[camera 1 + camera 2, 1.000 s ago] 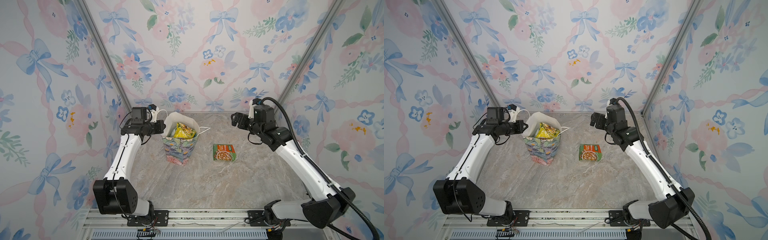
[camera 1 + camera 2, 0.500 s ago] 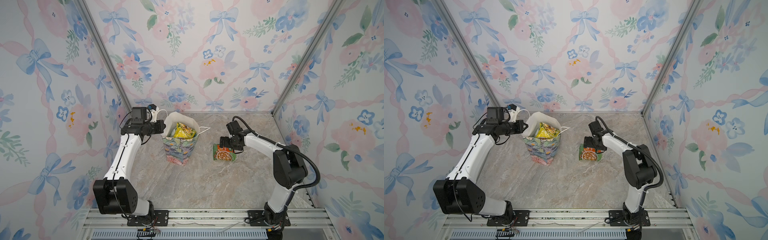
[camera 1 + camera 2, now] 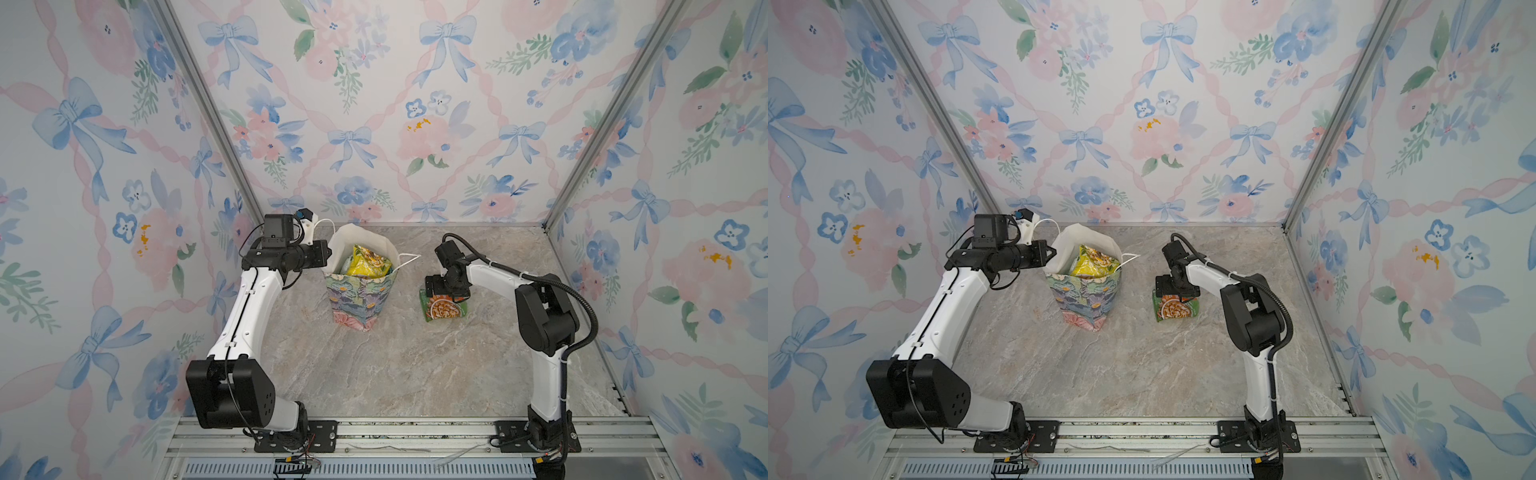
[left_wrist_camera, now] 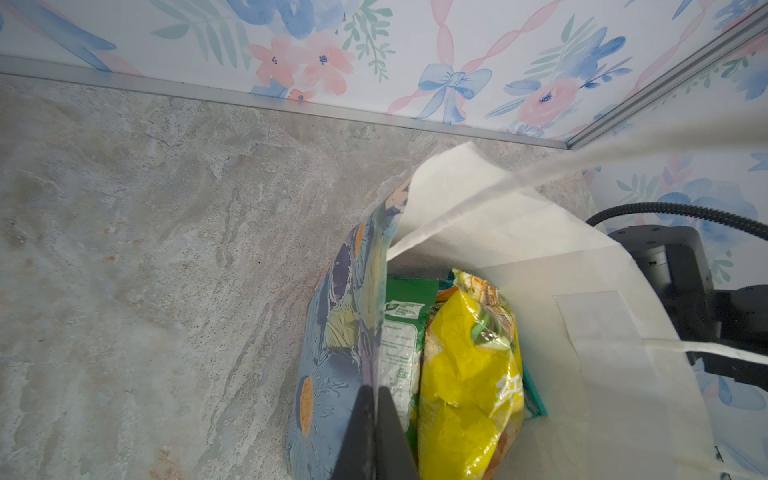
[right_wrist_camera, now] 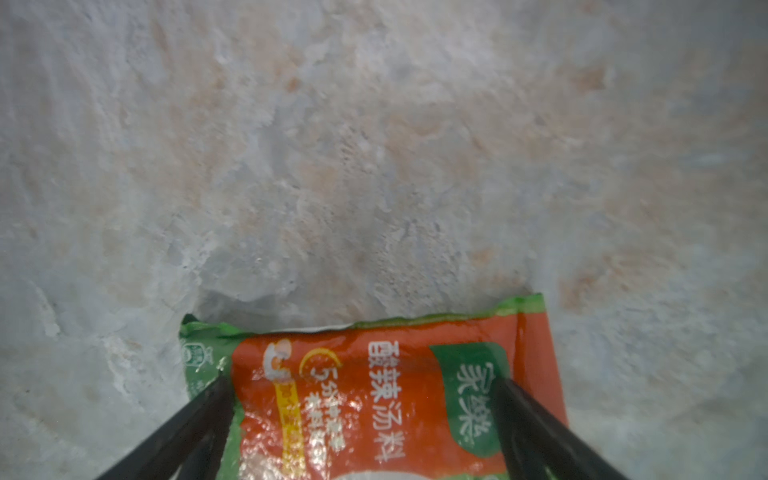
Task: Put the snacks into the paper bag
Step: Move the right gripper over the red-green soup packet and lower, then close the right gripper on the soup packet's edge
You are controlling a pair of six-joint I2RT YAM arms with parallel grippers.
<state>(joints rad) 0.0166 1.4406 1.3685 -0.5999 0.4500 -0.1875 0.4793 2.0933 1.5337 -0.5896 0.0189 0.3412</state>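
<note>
The paper bag stands upright left of the table's middle, mouth open. Several snacks lie inside it: a yellow packet and a green one. My left gripper is shut on the bag's left wall near the rim. An orange-green packet lies flat on the table right of the bag. My right gripper is open right over its far end. One fingertip sits near each side edge.
The bag's white cord handles hang outwards, one towards the right arm. Flowered walls close in the marble table on three sides. A metal rail runs along the front. The right arm's elbow stands right of the packet.
The right arm has come down from above the back of the table, and its open gripper now sits on the orange-green packet. The left gripper and the bag have not moved.
</note>
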